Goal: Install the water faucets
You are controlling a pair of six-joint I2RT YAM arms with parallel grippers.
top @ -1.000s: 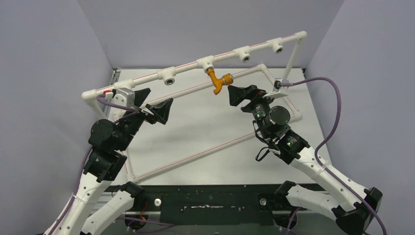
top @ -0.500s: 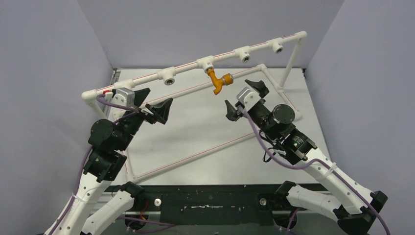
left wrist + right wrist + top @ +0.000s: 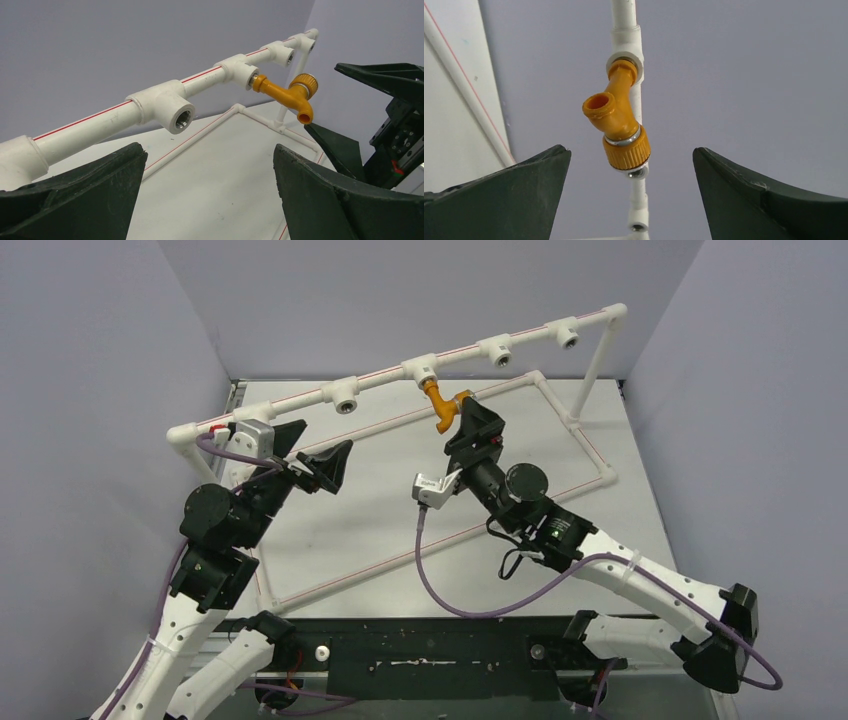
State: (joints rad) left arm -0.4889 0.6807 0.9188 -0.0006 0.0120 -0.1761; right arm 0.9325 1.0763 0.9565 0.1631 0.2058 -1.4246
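Black fingers of the right gripper [image 3: 630, 151] are standing wide apart, the orange tap [image 3: 620, 122] showing between them, untouched. It is hanging from a tee socket [image 3: 625, 50] on the white pipe [image 3: 380, 379]. Further off, the left gripper [image 3: 318, 450] is gaping, holding nothing.

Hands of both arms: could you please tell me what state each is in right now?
Left hand: open, empty.
Right hand: open, facing the faucet, not gripping it.

We see the faucet [image 3: 620, 121] as smooth matt orange with a shiny metal ring [image 3: 624, 142]. The white pipe [image 3: 85, 127] looks like smooth plastic, its tee socket [image 3: 167, 101] lined with bright metal thread.
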